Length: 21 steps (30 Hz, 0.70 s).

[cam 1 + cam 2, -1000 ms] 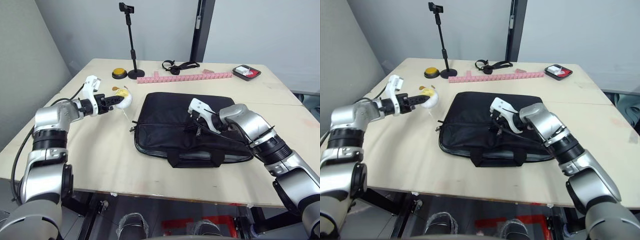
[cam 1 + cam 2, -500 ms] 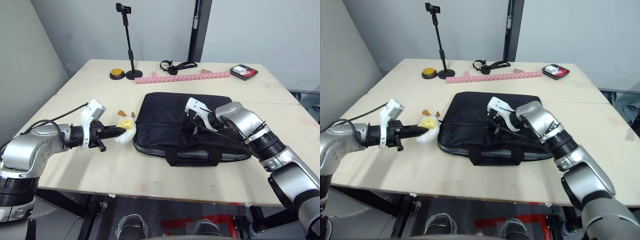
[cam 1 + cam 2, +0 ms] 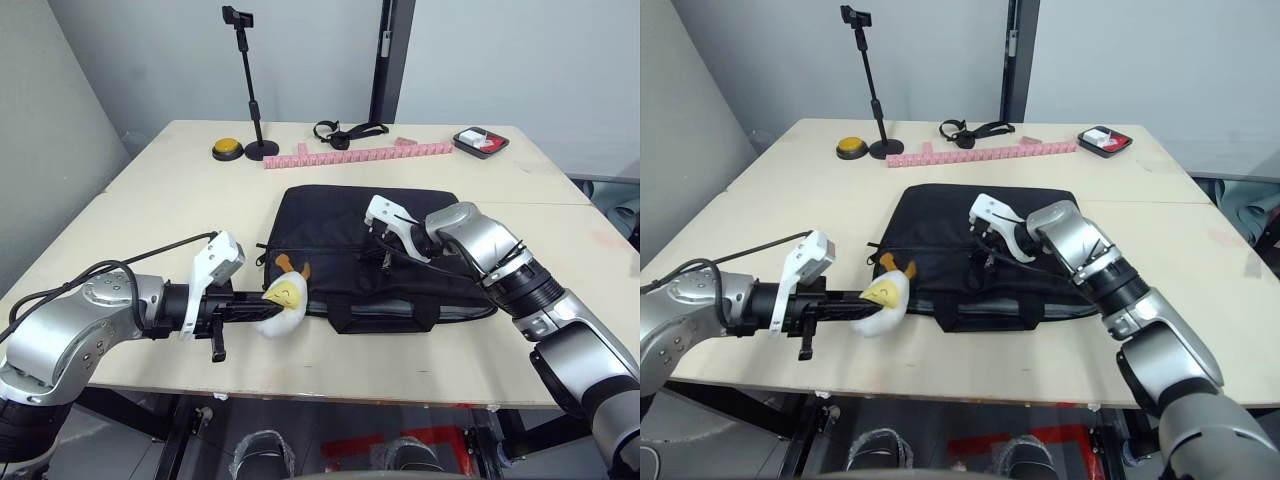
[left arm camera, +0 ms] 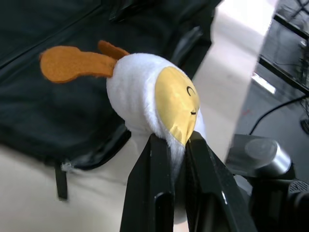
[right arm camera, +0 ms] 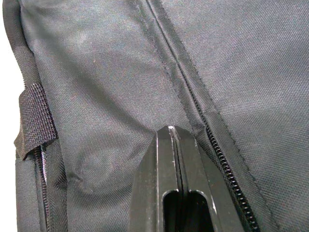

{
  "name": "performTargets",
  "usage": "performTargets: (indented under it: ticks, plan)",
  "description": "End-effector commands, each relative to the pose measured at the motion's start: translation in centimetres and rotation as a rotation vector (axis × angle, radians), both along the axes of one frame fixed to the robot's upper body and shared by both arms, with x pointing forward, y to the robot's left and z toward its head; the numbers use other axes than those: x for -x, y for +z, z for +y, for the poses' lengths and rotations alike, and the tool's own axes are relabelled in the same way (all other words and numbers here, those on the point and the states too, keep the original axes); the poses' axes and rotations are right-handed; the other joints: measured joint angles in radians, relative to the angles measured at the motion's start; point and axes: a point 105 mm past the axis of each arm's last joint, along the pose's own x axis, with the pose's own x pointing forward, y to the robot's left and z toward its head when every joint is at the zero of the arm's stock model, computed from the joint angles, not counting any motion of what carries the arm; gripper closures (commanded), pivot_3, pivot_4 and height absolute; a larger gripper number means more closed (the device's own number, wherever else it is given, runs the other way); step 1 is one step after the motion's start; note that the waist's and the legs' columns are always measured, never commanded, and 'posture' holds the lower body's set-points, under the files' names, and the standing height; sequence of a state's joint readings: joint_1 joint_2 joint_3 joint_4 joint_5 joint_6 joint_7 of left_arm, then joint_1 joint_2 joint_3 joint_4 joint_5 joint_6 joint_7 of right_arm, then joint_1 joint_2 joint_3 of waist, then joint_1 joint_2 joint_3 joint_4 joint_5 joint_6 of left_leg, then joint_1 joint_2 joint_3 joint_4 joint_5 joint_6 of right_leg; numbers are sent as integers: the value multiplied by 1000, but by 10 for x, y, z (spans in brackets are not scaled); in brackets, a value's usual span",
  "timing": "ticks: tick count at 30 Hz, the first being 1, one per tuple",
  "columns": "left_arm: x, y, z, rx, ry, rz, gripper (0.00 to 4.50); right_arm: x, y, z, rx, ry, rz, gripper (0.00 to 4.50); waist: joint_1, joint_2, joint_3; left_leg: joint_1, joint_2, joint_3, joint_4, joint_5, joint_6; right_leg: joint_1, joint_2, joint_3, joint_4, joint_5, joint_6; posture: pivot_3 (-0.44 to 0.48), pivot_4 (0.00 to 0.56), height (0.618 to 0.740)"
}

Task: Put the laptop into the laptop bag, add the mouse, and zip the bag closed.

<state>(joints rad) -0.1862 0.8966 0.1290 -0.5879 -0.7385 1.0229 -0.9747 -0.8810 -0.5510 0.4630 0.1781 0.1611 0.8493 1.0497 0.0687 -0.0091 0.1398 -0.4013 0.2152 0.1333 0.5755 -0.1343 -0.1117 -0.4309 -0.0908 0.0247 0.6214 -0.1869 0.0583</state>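
The black laptop bag [image 3: 330,220] lies flat in the middle of the table, handles toward the front edge. My right gripper [image 3: 385,256] rests on its top panel beside a zipper line [image 5: 227,159], fingers [image 5: 159,159] pressed together with nothing visible between them. My left gripper [image 3: 258,309] is shut on a white duck-like toy [image 3: 283,297] with a yellow face and orange feet, held just off the bag's front left corner. The left wrist view shows the toy [image 4: 145,92] pinched between the fingers [image 4: 149,193] with the bag behind it. The laptop and the mouse are out of view.
At the back of the table stand a black phone stand [image 3: 248,85], a yellow button [image 3: 227,150], a pink strip [image 3: 350,153], a black strap [image 3: 345,130] and a red tray [image 3: 481,141]. Bare tabletop [image 3: 170,215] lies left of the bag.
My left arm has carried the duck toy from the table's back left toward the front, to the bag's front left corner. The right gripper has stayed on the bag. The camera shifted slightly.
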Motion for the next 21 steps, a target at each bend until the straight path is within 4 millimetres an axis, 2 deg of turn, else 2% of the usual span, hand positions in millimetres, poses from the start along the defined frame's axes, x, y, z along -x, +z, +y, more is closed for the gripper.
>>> performTargets:
  ticks: [1,5,10,18,21]
  plan:
    - [14,0,-9,-28,-92,-20,4453,2,-32,-19,108,-72,90,4500,0,0,0,0,0,0,0,0,0,0,0,0,0,0,0,0,150,739]
    - [26,-1,-26,-21,-216,-30,4453,1,-31,-18,112,-67,91,4500,-1,0,0,0,0,1,0,0,0,0,0,0,-1,0,0,0,150,739]
    - [29,-5,-46,66,-371,-2,4453,0,-30,-16,118,-56,92,4500,-2,0,-1,0,0,1,0,0,0,0,0,0,0,0,0,0,150,739]
    - [17,-22,-62,41,-523,21,4453,0,-28,-18,124,-53,93,4500,-4,0,-2,1,0,3,0,0,0,-1,0,2,1,0,0,0,150,739]
    - [-5,-30,-72,-23,-557,-54,4453,2,-27,-19,126,-56,96,4500,1,0,-5,1,0,3,0,0,0,-1,0,2,1,0,0,0,150,739]
